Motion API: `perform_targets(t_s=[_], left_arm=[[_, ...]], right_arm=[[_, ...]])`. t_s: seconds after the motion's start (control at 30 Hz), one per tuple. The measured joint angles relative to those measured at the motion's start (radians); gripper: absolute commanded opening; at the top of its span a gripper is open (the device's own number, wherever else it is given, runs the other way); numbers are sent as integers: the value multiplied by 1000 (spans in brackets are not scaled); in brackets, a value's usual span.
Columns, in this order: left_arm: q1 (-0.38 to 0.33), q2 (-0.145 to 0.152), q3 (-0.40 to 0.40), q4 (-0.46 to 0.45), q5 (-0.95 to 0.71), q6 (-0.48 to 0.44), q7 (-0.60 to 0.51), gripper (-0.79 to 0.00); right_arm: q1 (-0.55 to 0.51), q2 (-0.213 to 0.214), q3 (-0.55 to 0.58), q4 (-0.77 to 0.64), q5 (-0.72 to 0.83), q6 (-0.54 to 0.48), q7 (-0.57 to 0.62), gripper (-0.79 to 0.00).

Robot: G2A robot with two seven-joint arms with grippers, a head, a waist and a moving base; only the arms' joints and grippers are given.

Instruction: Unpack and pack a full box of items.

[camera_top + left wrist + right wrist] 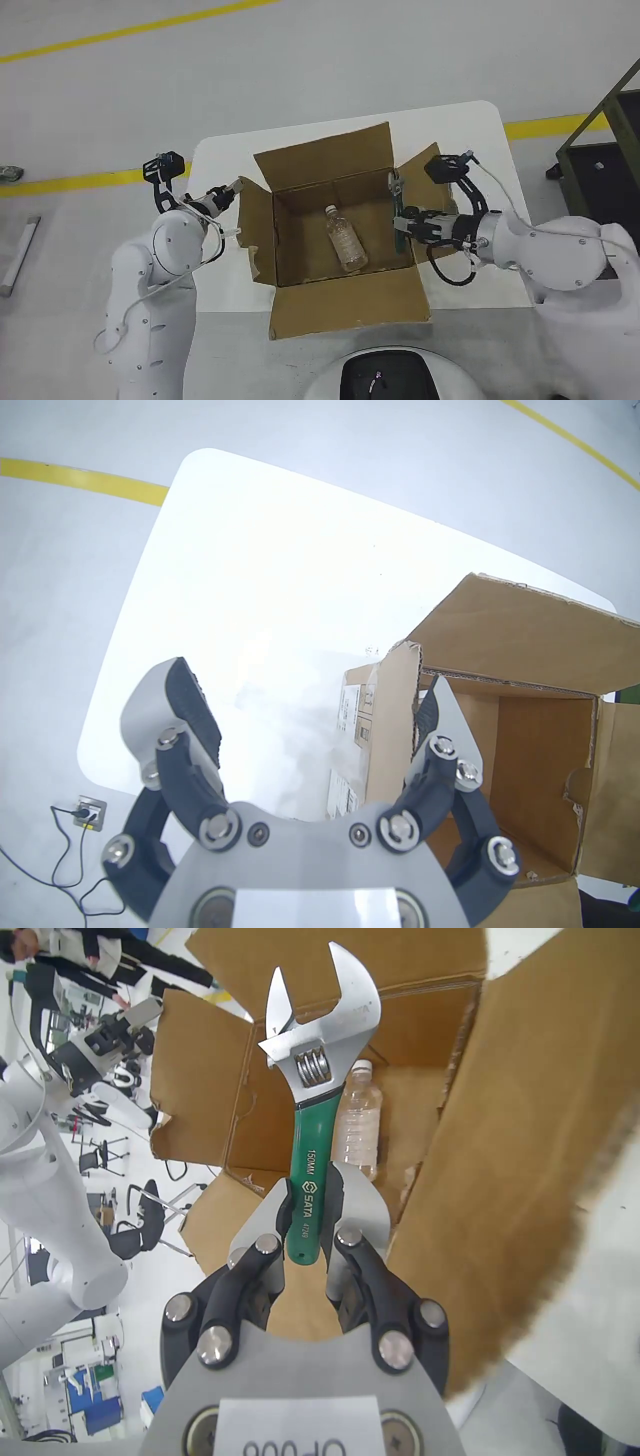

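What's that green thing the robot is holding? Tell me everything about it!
It is an adjustable wrench with a shiny silver metal head, an open hooked mouth, a ribbed thumb wheel and a green handle. The right gripper is shut on the handle near its end. The wrench is held over the open cardboard box, head pointing to the back, apart from the clear bottle lying inside.

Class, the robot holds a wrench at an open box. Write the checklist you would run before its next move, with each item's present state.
1. Right gripper shut on the green-handled steel adjustable wrench: ok.
2. Brown cardboard box, flaps folded outward, mouth open: ok.
3. Clear plastic bottle lies on the box floor, bare floor beside it: ok.
4. Wrench clear of the nearest box wall: cannot tell.
5. Left gripper open at the side flap; touching it: cannot tell.
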Motion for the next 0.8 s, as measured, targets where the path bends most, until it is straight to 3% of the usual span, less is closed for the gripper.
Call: perform_targets(t_s=[0.3, 0.67, 0.8], left_arm=[[0, 0, 0, 0, 0, 0, 0, 0], [0, 0, 0, 0, 0, 0, 0, 0], [0, 0, 0, 0, 0, 0, 0, 0]], right_arm=[[134, -16, -172, 236, 42, -42, -35, -785], [136, -17, -175, 244, 43, -44, -39, -785], [127, -22, -195, 292, 96, -85, -118, -785]])
